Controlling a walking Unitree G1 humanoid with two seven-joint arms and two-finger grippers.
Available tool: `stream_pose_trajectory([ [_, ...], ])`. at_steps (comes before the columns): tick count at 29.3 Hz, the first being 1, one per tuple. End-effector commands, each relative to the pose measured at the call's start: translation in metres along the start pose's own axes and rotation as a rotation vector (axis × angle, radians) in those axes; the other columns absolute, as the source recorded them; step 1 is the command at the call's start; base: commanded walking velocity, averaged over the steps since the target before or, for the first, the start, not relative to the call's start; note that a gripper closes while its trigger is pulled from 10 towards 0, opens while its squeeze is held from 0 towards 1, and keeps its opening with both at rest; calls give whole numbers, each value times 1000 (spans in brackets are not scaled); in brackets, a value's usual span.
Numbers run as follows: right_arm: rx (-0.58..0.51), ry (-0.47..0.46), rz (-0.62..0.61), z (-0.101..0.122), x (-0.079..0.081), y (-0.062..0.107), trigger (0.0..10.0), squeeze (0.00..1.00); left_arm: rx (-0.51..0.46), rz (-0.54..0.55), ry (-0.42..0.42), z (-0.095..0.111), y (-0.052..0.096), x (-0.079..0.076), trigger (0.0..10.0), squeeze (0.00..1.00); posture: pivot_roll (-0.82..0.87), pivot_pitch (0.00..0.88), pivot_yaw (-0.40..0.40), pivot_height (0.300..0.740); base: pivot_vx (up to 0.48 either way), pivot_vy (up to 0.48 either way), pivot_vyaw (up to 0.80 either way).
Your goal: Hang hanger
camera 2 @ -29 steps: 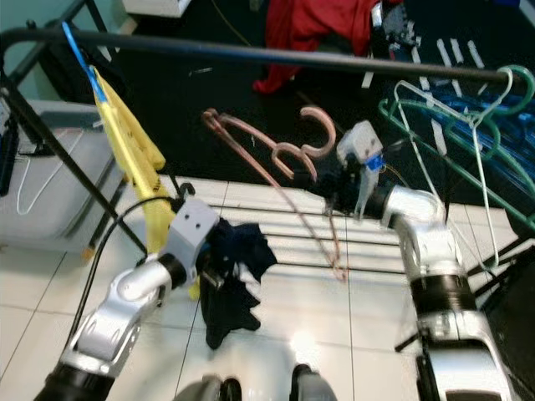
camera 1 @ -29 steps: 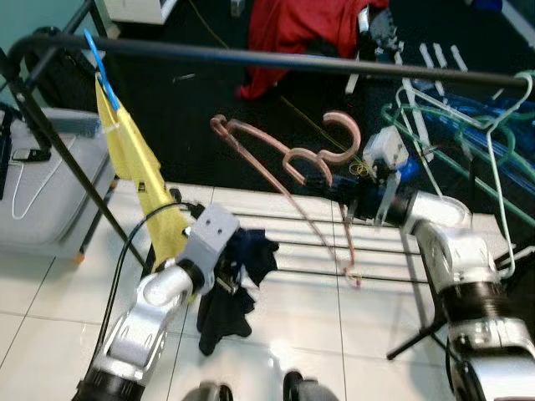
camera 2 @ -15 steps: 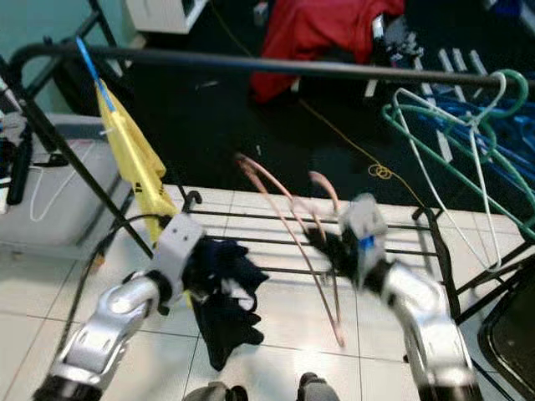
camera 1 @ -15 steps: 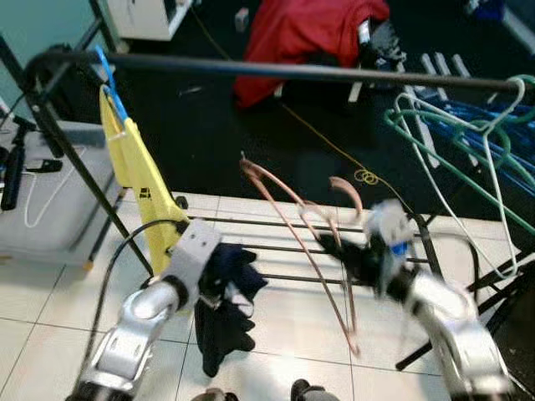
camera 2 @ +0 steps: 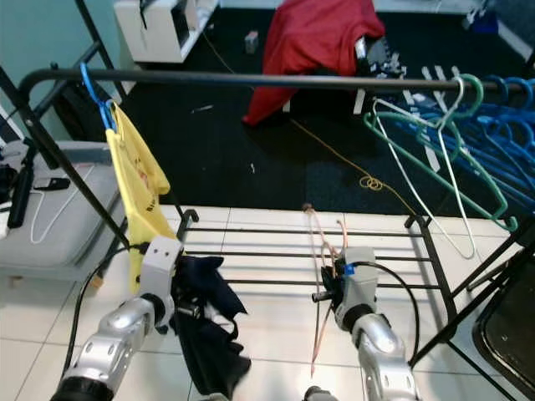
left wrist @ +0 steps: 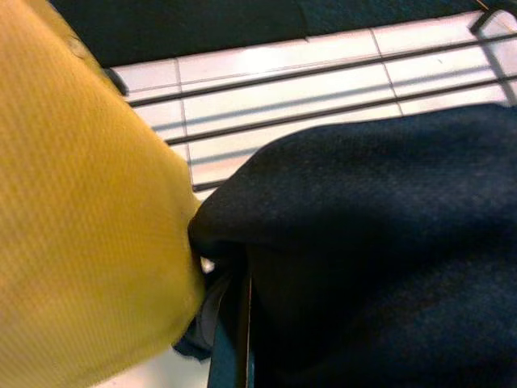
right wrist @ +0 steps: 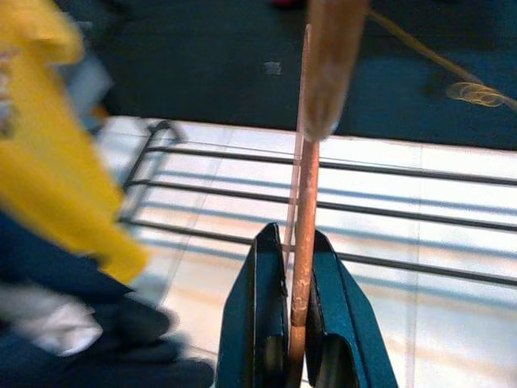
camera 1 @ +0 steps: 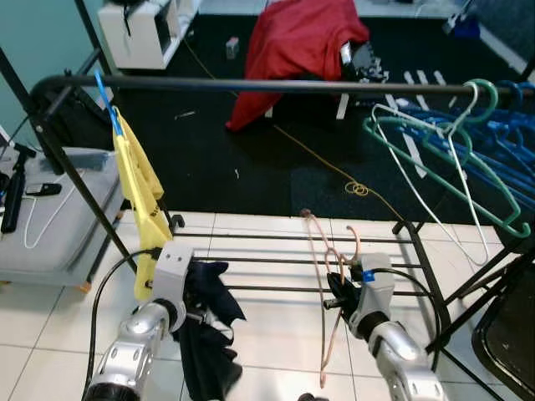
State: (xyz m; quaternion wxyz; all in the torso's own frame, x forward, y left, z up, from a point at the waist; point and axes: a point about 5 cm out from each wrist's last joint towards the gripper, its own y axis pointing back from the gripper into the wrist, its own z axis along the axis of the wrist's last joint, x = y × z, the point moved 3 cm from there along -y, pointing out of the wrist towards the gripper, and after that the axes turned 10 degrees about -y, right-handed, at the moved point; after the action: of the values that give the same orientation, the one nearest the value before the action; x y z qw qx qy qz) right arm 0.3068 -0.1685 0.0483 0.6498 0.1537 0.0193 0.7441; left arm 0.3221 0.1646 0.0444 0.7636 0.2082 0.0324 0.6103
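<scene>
My right gripper (camera 1: 337, 294) is shut on a thin pink hanger (camera 1: 318, 251), held low over the white tiles, far below the black clothes rail (camera 1: 276, 84). The hanger stands nearly edge-on, its hook (camera 1: 352, 242) just above the gripper. In the right wrist view the pink hanger (right wrist: 305, 202) runs between the two fingers (right wrist: 262, 323). My left gripper (camera 1: 199, 315) is shut on a dark navy garment (camera 1: 205, 342) that droops toward the floor, next to a yellow shirt (camera 1: 140, 196) hanging from a blue hanger (camera 1: 107, 100).
Green, white and blue hangers (camera 1: 443, 159) hang bunched at the rail's right end. The rack's low shelf bars (camera 1: 276, 263) cross the tiles in front of me. A red cloth (camera 1: 292, 42) is draped over a piece of furniture on the dark carpet beyond. A grey padded seat sits at the left.
My right arm has dropped and pulled back toward me with the pink hanger, from up near the rail to low over the tiles. The camera view has shifted. The left gripper keeps the navy garment.
</scene>
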Motion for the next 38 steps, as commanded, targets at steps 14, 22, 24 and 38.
stream_pose_trajectory([
  [14,-38,-56,21,9,20,-29,10000,0,-109,-6,115,21,-6,-6,10000,0,-48,123,7,740,0,0,0],
  [22,-65,-62,40,17,24,-34,10000,0,-142,-13,101,30,-8,-6,10000,0,-50,128,7,740,-238,0,0],
  [24,-68,-61,42,17,25,-36,10000,0,-145,-16,99,31,-9,-6,10000,0,-52,127,6,740,-304,0,0],
  [38,-81,-69,48,19,27,-38,10000,0,-157,-35,76,34,-10,-7,10000,0,-51,130,13,740,-295,0,0],
])
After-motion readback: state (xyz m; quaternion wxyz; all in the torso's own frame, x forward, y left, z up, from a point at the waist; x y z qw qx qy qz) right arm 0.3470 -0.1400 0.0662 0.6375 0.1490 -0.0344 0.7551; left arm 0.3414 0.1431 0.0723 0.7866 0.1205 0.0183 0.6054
